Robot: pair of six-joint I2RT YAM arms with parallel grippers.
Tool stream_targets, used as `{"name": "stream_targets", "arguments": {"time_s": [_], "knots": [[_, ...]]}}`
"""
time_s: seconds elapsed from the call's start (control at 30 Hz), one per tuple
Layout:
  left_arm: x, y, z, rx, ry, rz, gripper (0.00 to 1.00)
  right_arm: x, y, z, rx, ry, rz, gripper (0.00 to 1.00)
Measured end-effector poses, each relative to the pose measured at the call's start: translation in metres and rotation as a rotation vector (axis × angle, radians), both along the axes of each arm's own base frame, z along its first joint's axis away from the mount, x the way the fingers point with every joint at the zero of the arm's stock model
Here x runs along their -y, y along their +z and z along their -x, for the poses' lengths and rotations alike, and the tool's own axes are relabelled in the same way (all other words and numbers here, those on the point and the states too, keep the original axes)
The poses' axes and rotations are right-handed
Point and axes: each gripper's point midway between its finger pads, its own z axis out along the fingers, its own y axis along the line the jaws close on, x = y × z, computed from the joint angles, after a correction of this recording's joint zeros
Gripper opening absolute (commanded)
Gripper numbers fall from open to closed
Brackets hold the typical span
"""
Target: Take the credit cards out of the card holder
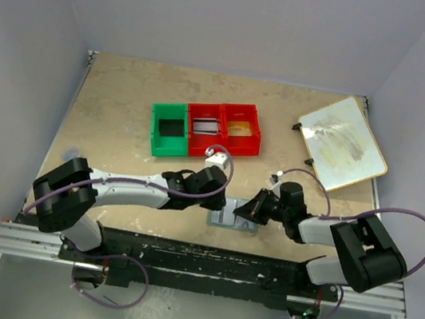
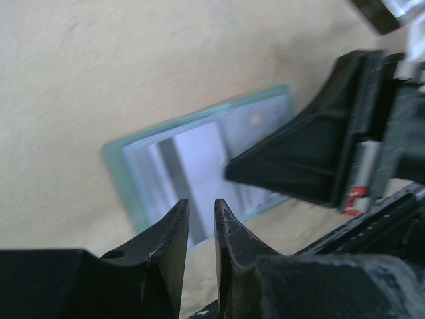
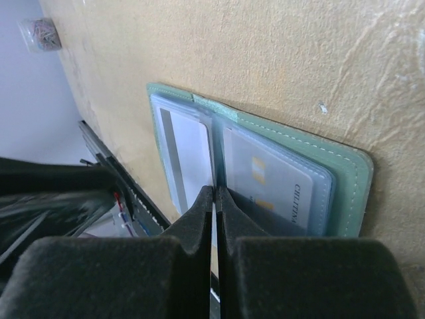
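Observation:
The card holder [image 1: 228, 217] lies open and flat near the table's front edge, its grey-green border [image 3: 348, 179] framing pale pockets. Two credit cards sit in those pockets. One shows a dark stripe [image 3: 189, 156], the other gold chip marks [image 3: 279, 183]. My right gripper [image 3: 214, 193] is shut, its tips pressed down at the middle fold. The left wrist view shows it as a black wedge [image 2: 299, 159] on the holder [image 2: 119, 159]. My left gripper [image 2: 200, 209] hovers at the holder's near edge by the striped card [image 2: 199, 159]. Its jaws stand slightly apart with nothing between them.
A green bin [image 1: 170, 129] and two joined red bins [image 1: 225, 128] stand behind the arms; the middle one holds a flat grey item. A cream board [image 1: 343, 144] lies at the back right. The metal rail [image 1: 205, 255] runs just in front of the holder.

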Motion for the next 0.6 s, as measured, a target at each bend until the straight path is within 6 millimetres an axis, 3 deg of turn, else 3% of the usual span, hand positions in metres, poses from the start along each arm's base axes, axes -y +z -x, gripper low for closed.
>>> {"name": "stream_targets", "arguments": {"time_s": [0.1, 0.2, 0.4, 0.5, 0.6], "knots": [[0.029, 0.020, -0.008, 0.018, -0.043, 0.064, 0.13, -0.002, 0.001, -0.001, 0.005, 0.004, -0.010, 0.00], [0.045, 0.015, -0.013, 0.015, -0.064, 0.060, 0.08, -0.001, 0.000, 0.001, 0.006, 0.001, -0.020, 0.00], [0.028, -0.027, -0.005, -0.052, -0.054, -0.069, 0.01, -0.001, 0.002, 0.003, 0.009, -0.007, -0.031, 0.00], [0.026, -0.028, -0.007, -0.044, -0.041, -0.073, 0.00, 0.000, 0.002, 0.004, 0.006, -0.012, -0.030, 0.00], [0.025, -0.028, -0.009, -0.038, -0.034, -0.077, 0.00, 0.001, 0.003, 0.005, 0.006, -0.018, -0.032, 0.09]]}}
